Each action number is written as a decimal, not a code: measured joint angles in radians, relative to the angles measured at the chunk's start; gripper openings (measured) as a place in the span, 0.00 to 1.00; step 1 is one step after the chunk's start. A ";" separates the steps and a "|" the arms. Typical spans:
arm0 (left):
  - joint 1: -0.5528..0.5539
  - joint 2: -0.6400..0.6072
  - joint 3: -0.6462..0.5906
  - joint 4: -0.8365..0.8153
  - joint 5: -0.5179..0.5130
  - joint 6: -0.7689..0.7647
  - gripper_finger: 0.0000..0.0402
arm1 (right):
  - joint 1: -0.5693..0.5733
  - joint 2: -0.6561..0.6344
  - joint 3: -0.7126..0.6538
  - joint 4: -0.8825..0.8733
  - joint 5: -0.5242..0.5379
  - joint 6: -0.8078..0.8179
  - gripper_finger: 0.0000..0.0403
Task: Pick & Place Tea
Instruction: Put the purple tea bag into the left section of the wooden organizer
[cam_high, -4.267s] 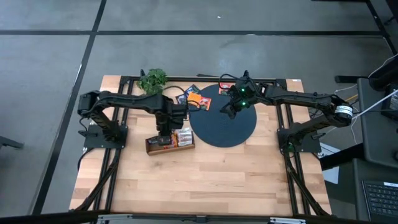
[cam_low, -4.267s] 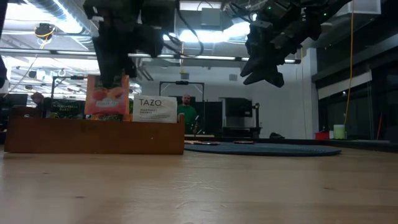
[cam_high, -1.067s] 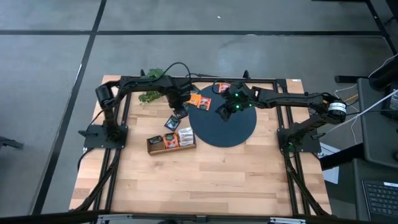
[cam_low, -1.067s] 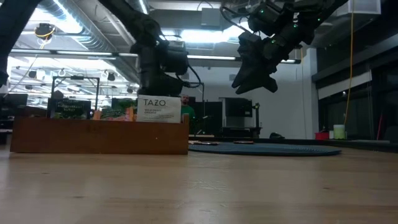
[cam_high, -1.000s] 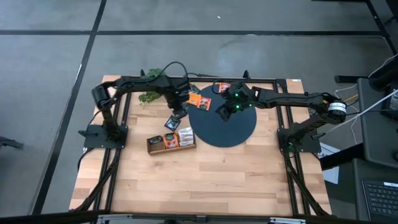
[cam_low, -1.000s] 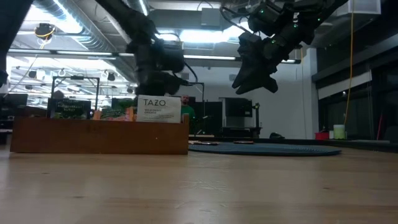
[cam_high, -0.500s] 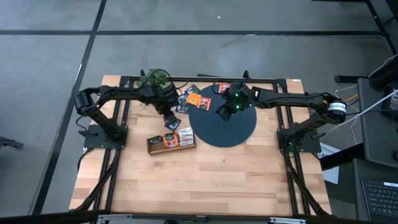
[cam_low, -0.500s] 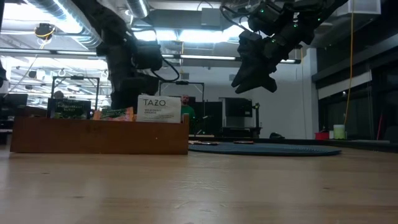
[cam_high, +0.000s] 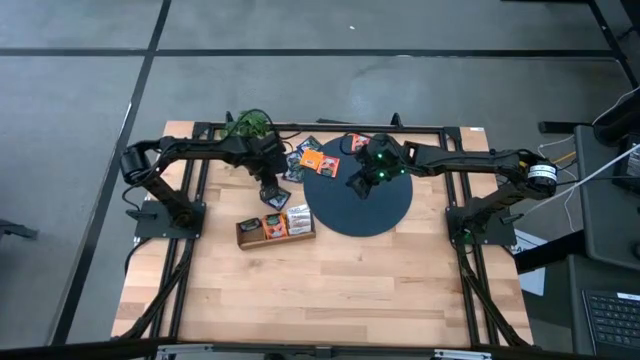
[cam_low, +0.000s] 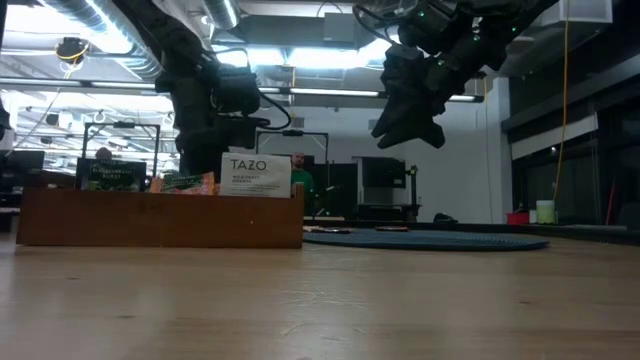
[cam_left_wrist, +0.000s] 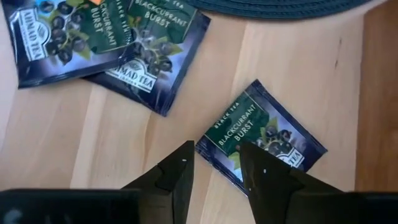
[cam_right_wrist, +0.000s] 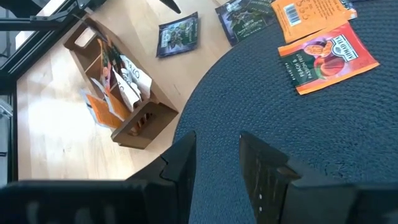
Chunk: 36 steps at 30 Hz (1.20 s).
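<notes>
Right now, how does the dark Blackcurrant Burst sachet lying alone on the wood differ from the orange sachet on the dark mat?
The Blackcurrant Burst sachet is dark blue with pale lettering on a green panel and lies on bare wood; the orange sachet is bright orange-red and rests on the dark mat. The left gripper hangs over the blackcurrant one. Both lie flat.

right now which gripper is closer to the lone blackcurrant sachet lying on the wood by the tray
Left. The left gripper hovers directly over the blackcurrant sachet, jaws open. The right gripper hangs over the dark disc, farther off.
</notes>
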 joint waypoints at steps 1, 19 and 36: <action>0.000 0.000 0.000 -0.001 0.006 0.011 0.31 | 0.000 0.000 0.000 0.000 0.000 0.000 0.30; -0.025 0.093 -0.001 0.027 -0.072 -0.007 0.31 | 0.000 0.000 0.000 0.001 0.000 0.002 0.30; -0.037 0.156 0.003 0.029 -0.036 0.010 0.30 | 0.000 0.000 0.000 0.001 0.001 0.020 0.30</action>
